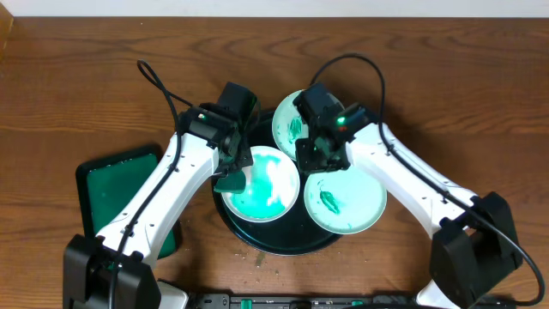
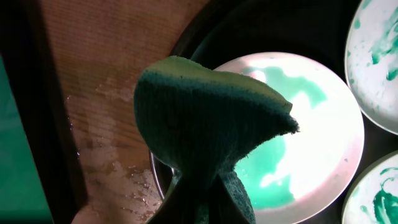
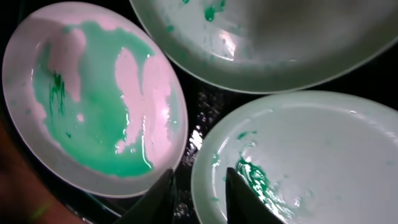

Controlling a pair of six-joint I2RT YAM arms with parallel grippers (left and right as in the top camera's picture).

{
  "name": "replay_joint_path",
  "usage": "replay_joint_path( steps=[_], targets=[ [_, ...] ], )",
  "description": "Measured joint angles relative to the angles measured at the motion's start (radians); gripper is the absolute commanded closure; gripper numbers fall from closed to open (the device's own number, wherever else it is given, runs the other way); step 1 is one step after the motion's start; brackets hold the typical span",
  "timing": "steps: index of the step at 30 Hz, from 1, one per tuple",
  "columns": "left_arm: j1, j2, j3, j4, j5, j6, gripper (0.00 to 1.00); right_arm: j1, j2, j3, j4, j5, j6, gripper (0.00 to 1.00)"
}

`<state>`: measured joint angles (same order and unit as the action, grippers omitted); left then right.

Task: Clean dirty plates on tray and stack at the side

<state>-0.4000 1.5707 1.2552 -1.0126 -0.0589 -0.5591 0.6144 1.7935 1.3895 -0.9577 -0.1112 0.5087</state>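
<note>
Three round white plates with a pale teal tint lie flat and crowded together on the large round black-green tray (image 1: 287,243) on the wooden desk (image 1: 86,69). They are the left plate (image 1: 268,184), flooded with a wide wet green film, the far plate (image 1: 287,129) with green flecks, and the right plate (image 1: 352,202) with a small green smear in its middle.

The left jaws are pinched shut on a dark green soft sponge (image 2: 211,118), which hangs over the left plate's outer edge. The right jaws stand partly open and hold nothing. One finger (image 3: 163,194) is over the dark gap between plates and the other is over the right plate's inner slope, so they straddle its rim. I cannot tell whether either finger touches it.

The plates look stiff, smooth and glossy, so they are likely slick where wet and would chip if dropped, if they are ceramic. The raised rim is the only place to pinch, best at a clean, dry stretch on the outer side, away from the neighbouring plates. A shallow pinch there would probably let the plate swing or slide.
</note>
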Motion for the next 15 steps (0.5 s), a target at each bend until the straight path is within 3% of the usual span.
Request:
replay_joint_path(
  steps=[7,15],
  targets=[
    [0.000,0.000,0.000,0.000,0.000,0.007,0.93,0.002,0.001,-0.124,0.175,-0.071,0.017,0.60],
    [0.000,0.000,0.000,0.000,0.000,0.010,0.93,0.017,0.020,-0.169,0.258,-0.154,0.000,0.59]
  ],
)
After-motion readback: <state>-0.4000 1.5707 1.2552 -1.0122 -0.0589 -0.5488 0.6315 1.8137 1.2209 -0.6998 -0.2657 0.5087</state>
